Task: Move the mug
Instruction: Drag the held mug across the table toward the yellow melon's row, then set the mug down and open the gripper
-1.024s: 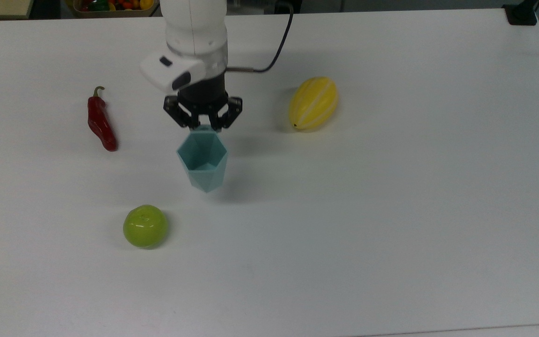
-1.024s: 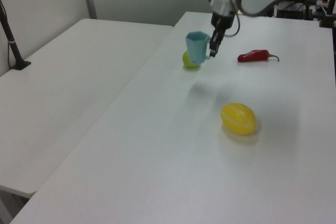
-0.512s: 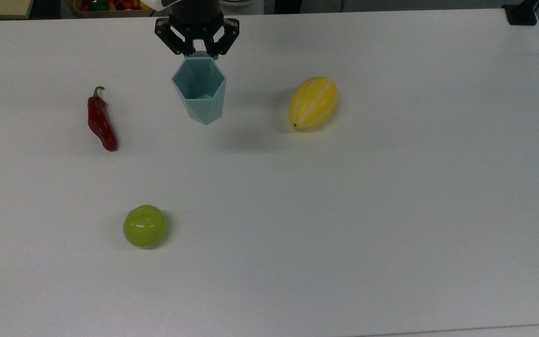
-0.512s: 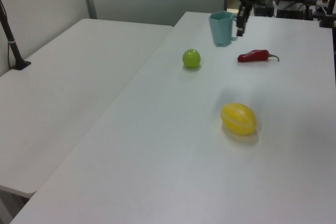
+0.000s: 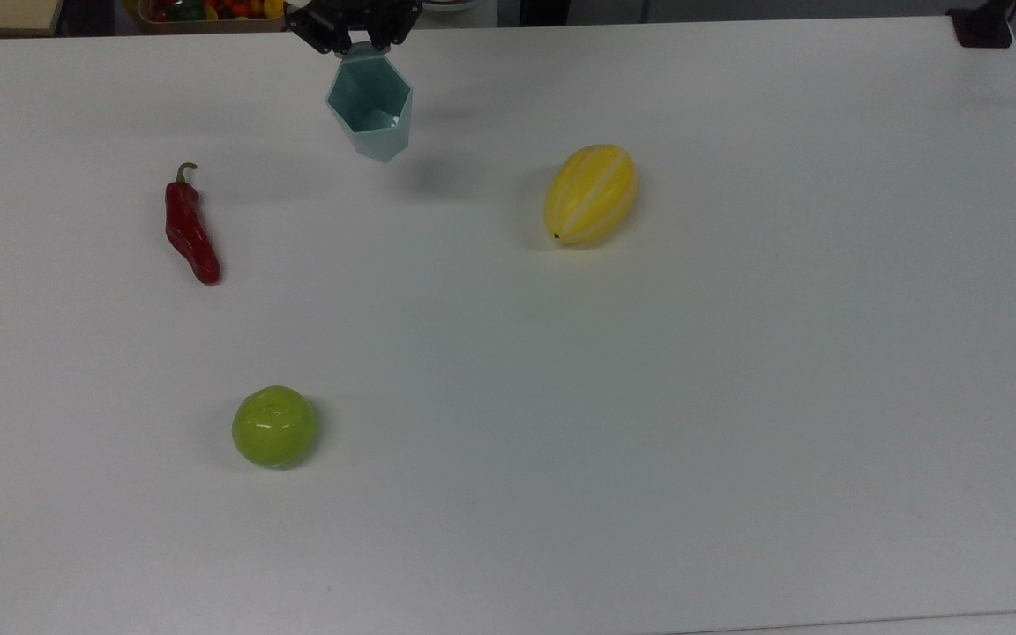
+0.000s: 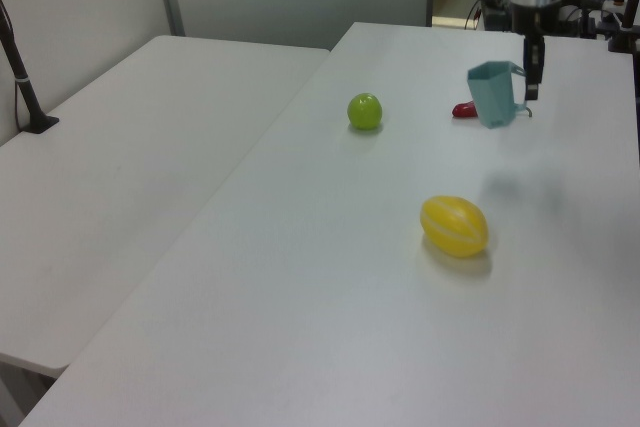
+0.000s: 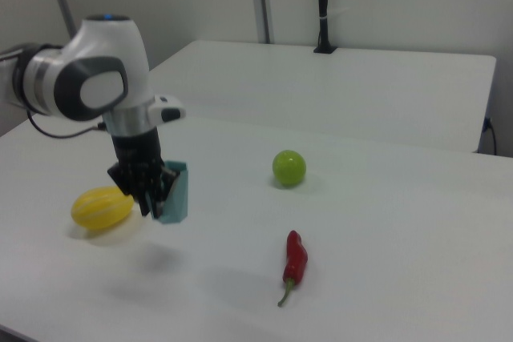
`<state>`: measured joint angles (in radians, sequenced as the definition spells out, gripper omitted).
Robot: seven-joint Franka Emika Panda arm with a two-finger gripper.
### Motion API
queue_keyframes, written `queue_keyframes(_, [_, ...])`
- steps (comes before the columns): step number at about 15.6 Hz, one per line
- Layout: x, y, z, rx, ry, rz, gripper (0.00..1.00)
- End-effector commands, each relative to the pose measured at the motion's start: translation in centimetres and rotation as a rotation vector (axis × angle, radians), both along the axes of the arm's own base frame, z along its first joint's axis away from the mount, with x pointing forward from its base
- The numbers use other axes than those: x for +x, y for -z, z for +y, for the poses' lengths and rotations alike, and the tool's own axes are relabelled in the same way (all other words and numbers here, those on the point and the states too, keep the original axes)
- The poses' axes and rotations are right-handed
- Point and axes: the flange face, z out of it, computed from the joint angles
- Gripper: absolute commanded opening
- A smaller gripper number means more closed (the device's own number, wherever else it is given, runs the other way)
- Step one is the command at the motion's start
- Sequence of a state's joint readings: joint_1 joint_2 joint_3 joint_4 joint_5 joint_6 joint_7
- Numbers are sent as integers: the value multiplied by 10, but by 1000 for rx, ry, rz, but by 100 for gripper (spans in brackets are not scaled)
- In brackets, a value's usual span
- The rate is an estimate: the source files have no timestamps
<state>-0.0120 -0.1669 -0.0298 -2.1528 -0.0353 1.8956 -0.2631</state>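
Top view: mug (image 5: 370, 108) held in air by gripper (image 5: 356, 42), jaws pinched on handle, at 12 o'clock of table (image 5: 737, 397), w/ shadow below. Could swing or slip from such a handle grip if moved fast, then drop near melon (image 5: 590, 194) at 1 o'clock.

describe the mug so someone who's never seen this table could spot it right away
Start at the white table, then go to the robot's black gripper at the top view's upper edge. Hanging from its jaws, lifted clear of the tabletop, is the pale teal faceted mug with a hexagonal rim. Unlike the red chilli pepper, yellow striped melon and green apple, it is angular, hollow and airborne.
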Motion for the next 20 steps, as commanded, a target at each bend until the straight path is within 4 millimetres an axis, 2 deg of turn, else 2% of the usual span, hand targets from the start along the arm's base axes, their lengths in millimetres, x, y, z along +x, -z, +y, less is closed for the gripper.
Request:
queue_keyframes(1, [-20,39,-9,5,-8,-12,0])
queue_keyframes(5, [-29,66,-16,-14,-10,-12,0])
queue_keyframes(6, [-28,69,-16,-14,-9,-13,0])
queue_keyframes(11, [-27,111,-17,-17,-14,-24,1])
queue_keyframes(14, [-28,114,-17,-16,-15,-24,2])
queue_keyframes(16, [-28,116,-17,-16,-13,-19,9])
queue_keyframes(17, [-28,116,-17,-16,-13,-16,16])
queue_keyframes(19, [-28,116,-16,-17,-10,-13,37])
queue_keyframes(20, [-28,116,-16,-17,-8,-12,43])
